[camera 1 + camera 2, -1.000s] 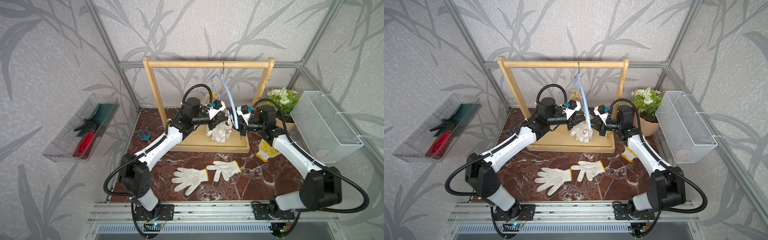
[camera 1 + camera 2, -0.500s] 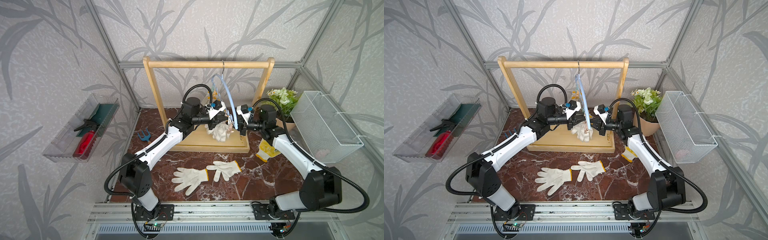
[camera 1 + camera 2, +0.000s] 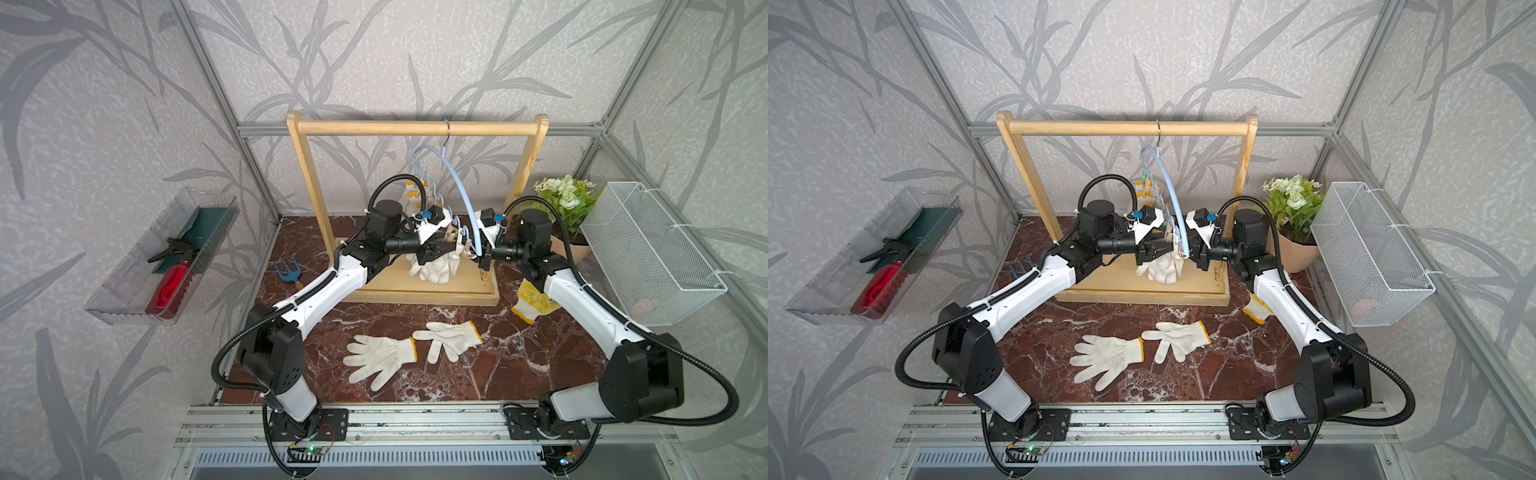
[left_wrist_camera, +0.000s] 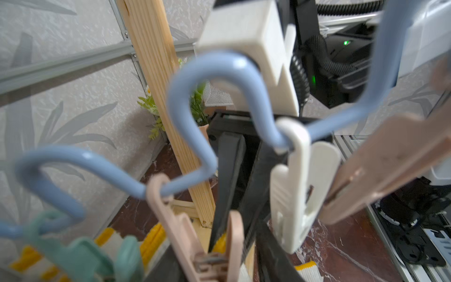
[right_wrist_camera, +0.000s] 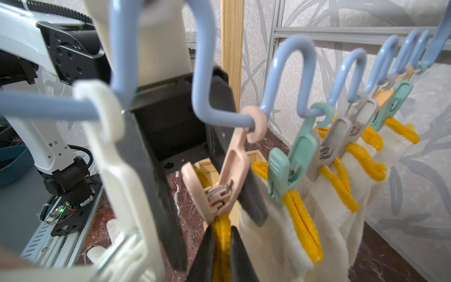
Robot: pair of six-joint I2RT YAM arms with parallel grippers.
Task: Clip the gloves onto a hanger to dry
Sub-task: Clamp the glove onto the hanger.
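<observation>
The light-blue hanger point(image 3: 461, 183) hangs by its hook from the wooden rack point(image 3: 415, 126). Several off-white gloves point(image 5: 292, 232) hang from its clips by their yellow cuffs. A pink clip point(image 5: 227, 180) bites the yellow cuff of one more glove point(image 5: 220, 227). My right gripper point(image 5: 222, 234) is shut on that cuff just under the clip. My left gripper point(image 4: 219, 263) stands open, one finger on each side of the pink clip. Both grippers meet under the hanger point(image 3: 1179, 249). Two gloves point(image 3: 382, 357) point(image 3: 453, 338) lie flat on the marble table.
An empty white clip point(image 5: 109, 158) hangs beside the pink one. A yellow patterned glove point(image 3: 534, 305) lies under my right arm. A blue hand fork point(image 3: 289, 272), a flower pot point(image 3: 565, 208), a wire basket point(image 3: 648, 257) and a wall tray point(image 3: 162, 257) ring the table.
My left jaws have spread apart off the pink clip's handles. The clip now pinches the cuff by itself. Both arms have hardly moved.
</observation>
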